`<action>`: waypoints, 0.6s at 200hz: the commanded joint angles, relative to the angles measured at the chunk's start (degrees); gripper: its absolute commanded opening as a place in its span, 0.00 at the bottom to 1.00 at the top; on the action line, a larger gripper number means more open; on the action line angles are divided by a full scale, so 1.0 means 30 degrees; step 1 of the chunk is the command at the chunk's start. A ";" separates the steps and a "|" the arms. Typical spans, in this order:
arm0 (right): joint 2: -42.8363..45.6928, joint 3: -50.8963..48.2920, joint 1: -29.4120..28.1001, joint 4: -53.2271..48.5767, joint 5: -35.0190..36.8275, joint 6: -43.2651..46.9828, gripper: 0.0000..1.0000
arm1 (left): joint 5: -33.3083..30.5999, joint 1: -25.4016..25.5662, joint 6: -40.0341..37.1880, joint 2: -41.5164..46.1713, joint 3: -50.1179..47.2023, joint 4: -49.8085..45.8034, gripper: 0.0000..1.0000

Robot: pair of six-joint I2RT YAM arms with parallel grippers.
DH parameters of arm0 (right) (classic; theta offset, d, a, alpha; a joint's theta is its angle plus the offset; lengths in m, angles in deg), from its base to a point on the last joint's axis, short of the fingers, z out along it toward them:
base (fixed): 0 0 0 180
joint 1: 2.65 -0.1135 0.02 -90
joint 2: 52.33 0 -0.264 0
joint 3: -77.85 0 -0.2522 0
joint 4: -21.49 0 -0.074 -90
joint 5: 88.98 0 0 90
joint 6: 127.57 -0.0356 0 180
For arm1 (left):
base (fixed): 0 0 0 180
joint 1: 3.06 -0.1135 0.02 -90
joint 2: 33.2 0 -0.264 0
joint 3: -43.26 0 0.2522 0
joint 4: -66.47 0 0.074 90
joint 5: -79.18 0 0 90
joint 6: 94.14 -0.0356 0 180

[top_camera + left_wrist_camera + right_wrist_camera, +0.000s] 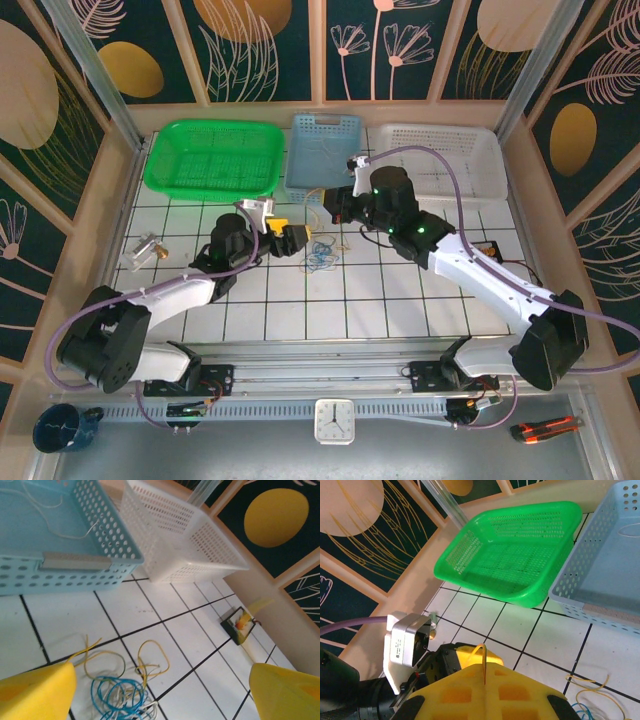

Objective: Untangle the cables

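1. My right hand [484, 676] is pressed together on a tan wire [483, 655], which pokes up from the seam between its fingers. I judge it holds that strand lifted so it can draw clear of the knot.
2. My left hand [162, 675] is spread wide and carries nothing. It hovers over the pile, placed, I think, to pin or pick the bundle while the other hand pulls.
3. The cables [117, 692] lie in a loose heap on the tiled surface [65, 615] below those spread fingers. The blue loops bunch in the middle and the yellowish loops trail out at the edge, near the blue basket [30, 575].
4. A pale wire [75, 536] lies inside that basket, so I take it as the place for freed strands.
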 commanded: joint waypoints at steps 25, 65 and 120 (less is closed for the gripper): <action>-0.0384 0.1091 0.0387 -0.0178 -0.0330 0.0635 0.00 | 0.1188 -0.0069 0.0865 -0.1703 0.1224 0.3173 0.87; -0.0553 0.1223 0.2972 -0.0083 -0.1057 0.0533 0.00 | 0.0887 -0.0053 0.1603 -0.2107 0.0740 0.3672 0.86; -0.2068 0.2044 0.8193 0.0423 0.0555 0.0081 0.00 | 0.0025 -0.0039 0.1737 -0.0675 -0.0850 0.3585 0.91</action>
